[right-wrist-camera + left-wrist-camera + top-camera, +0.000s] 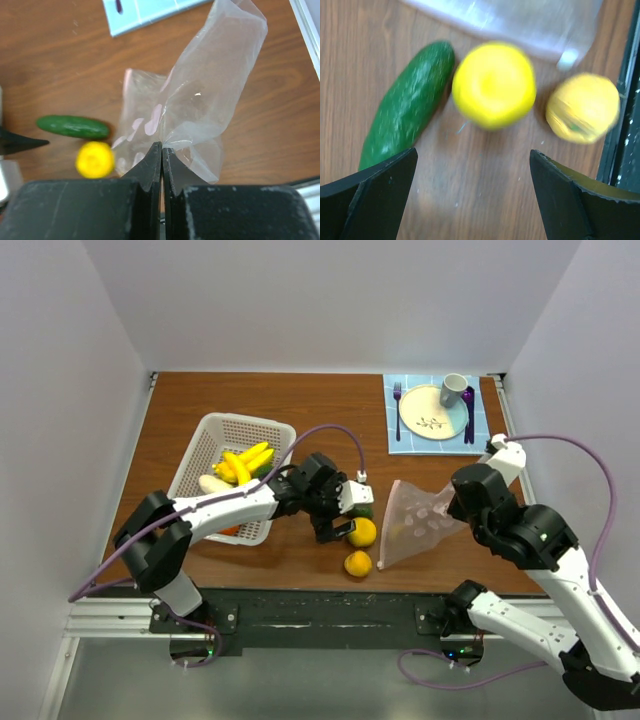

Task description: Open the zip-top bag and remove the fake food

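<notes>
At the table's right side, pinches a fold of the zip-top bag (pixel 200 90) between the pressed-together jaws of the right gripper (pixel 162 147), with the clear pouch slanting down to the table (pixel 330 400) and the forearm angled back toward the near right corner. Further left, hovers low with the left gripper (pixel 472 152) spread wide over the cucumber (pixel 407 107), round yellow fruit (pixel 494 85) and lemon (pixel 582 107), loose just beside the bag, with that arm reaching across past the white basket (pixel 215 430) of bananas (pixel 245 462).
</notes>
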`<state>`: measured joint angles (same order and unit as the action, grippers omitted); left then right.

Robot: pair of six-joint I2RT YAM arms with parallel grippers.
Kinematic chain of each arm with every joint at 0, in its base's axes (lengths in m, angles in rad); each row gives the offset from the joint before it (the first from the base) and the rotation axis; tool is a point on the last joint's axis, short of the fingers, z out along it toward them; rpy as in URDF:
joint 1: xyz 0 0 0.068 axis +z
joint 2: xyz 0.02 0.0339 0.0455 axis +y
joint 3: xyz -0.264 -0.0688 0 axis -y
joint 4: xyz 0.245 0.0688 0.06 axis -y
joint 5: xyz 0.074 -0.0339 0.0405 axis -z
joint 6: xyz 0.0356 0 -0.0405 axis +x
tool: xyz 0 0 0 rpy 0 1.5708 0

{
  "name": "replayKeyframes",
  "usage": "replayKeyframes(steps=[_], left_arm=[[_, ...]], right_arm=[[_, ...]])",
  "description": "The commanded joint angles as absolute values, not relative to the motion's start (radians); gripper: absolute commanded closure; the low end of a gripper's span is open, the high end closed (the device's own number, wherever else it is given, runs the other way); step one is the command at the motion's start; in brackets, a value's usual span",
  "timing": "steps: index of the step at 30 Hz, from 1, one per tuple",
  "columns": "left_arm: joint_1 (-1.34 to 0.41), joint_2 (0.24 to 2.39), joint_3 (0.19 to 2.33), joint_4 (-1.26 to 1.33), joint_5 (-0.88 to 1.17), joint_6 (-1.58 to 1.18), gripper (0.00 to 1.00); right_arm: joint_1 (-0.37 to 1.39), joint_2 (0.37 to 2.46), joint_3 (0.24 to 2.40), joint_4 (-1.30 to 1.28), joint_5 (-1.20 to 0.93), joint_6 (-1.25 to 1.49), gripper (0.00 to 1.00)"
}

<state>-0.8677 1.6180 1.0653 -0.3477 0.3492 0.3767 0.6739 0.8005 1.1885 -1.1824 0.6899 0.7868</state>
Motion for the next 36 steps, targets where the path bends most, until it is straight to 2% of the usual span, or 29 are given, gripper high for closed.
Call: replayKeyframes(steps=[1,11,20,23,24,27,28,29,31,32,36], left_arm=[[-0.896,1.658,1.123,-0.299,0.367,0.368,0.0],[-0.954,1.767,1.204,-0.299,0.342,0.391,0.0],[-0.954,1.767,1.106,-0.287,0.301,0.445,0.02],[-0.954,1.744,1.072,-0.262,0.296,0.462,0.15],[-0.954,1.749,1.078,-0.262,0.296,0.462,0.25],[-0.954,1.778,1.107,-0.27,0.301,0.46,0.38],[-0.954,1.789,1.117,-0.27,0.302,0.457,0.45],[-0.954,1.792,1.127,-0.281,0.301,0.456,0.61],[-0.954,1.775,1.161,-0.296,0.295,0.454,0.83],[-0.951,1.761,1.17,-0.305,0.275,0.451,1.0],[-0.902,1.666,1.21,-0.354,0.238,0.44,1.0]], right_arm=[[0.678,0.775,1.134,-1.216,0.704,0.853,1.0],[0.676,0.759,1.072,-1.216,0.653,0.89,1.0],[0.676,0.742,1.109,-1.262,0.709,0.877,1.0],[0.676,0.736,1.111,-1.262,0.71,0.871,1.0],[0.676,0.736,1.111,-1.261,0.71,0.873,1.0],[0.676,0.732,1.112,-1.262,0.71,0.877,1.0],[0.676,0.73,1.115,-1.262,0.712,0.877,1.0],[0.676,0.726,1.117,-1.269,0.718,0.879,1.0],[0.676,0.724,1.124,-1.272,0.726,0.877,1.0],[0.676,0.724,1.126,-1.272,0.736,0.873,1.0],[0.675,0.738,1.129,-1.273,0.749,0.864,1.0]])
